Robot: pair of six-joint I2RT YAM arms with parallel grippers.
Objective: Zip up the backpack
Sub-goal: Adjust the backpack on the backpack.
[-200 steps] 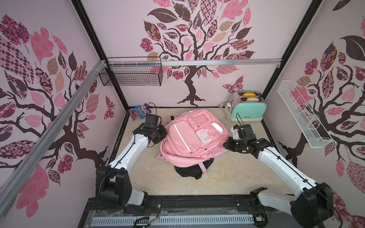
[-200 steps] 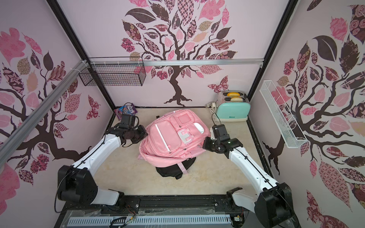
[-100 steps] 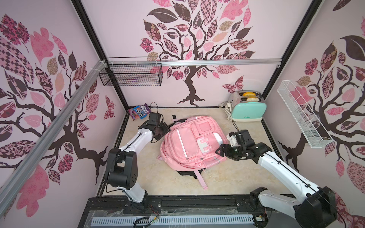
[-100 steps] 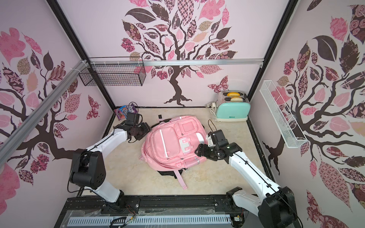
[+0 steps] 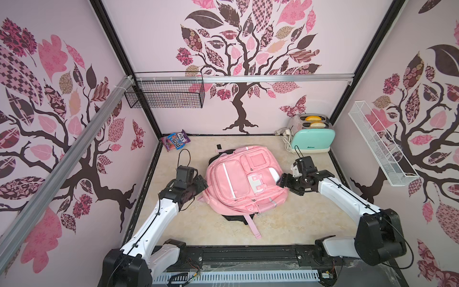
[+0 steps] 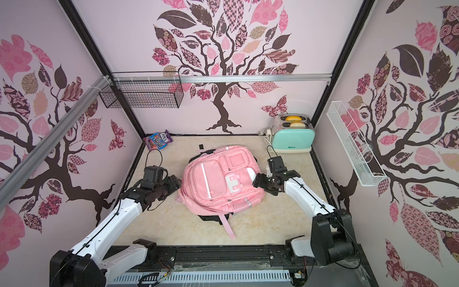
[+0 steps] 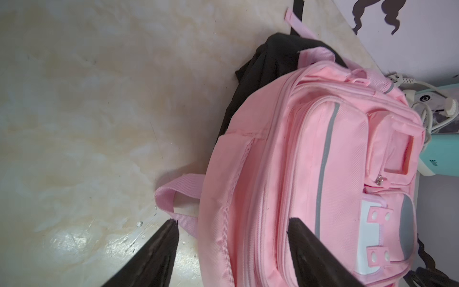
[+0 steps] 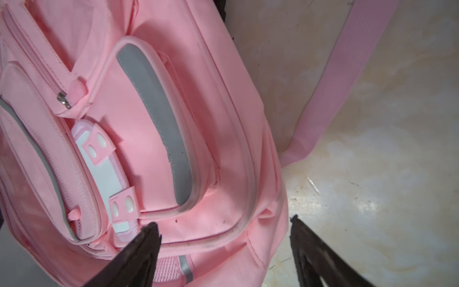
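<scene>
The light-pink backpack [image 5: 244, 181] [image 6: 221, 181] lies front-up in the middle of the table, white buckle flap [image 5: 255, 182] on top. My left gripper [image 5: 201, 182] [image 6: 176, 182] is open at its left side. In the left wrist view the left gripper [image 7: 231, 221] spans the backpack [image 7: 310, 174] side seam without gripping it, and the zip track there looks closed. My right gripper [image 5: 283, 180] [image 6: 257, 182] is open at the right side. In the right wrist view the right gripper [image 8: 223, 221] frames the backpack [image 8: 149, 124] edge and holds nothing.
The backpack's own black back panel and straps lie under it. A pink strap [image 5: 253, 228] trails toward the front edge. A mint toaster [image 5: 311, 140] with its cord stands at the back right and a candy bag [image 5: 175, 141] at the back left. A wire basket [image 5: 164, 97] and a white rack [image 5: 380, 146] hang on the walls.
Both grippers were shut on the backpack's sides and have opened and let go. The backpack has turned and settled flat, and the left arm has drawn back toward the front.
</scene>
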